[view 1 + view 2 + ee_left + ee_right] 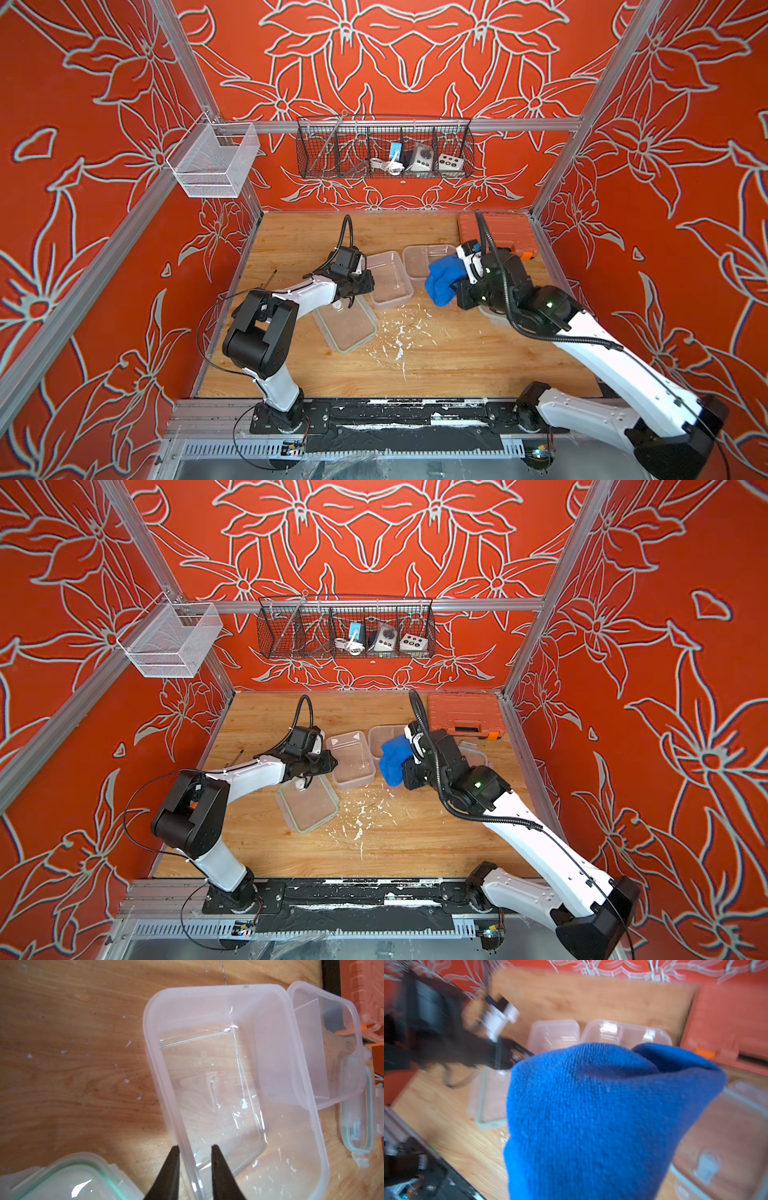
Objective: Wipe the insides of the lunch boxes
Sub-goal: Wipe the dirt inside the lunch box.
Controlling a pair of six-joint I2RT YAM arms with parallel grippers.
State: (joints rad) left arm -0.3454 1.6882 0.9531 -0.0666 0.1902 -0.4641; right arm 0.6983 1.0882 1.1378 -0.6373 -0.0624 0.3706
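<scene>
The left gripper straddles the plain lunch box's wall; whether it pinches, I cannot tell. The right gripper clenches a blue cloth, which partly hides the adjoining divided lunch box by the orange tool case.

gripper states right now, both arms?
Left gripper: jaws straddle a wall of the lunch box; clamped or not, cannot tell.
Right gripper: shut on the blue cloth.

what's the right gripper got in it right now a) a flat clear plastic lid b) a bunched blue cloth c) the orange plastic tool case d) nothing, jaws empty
b: in both top views the right gripper is shut on a bunched blue cloth, and the same blue fabric fills most of the right wrist view.
</scene>
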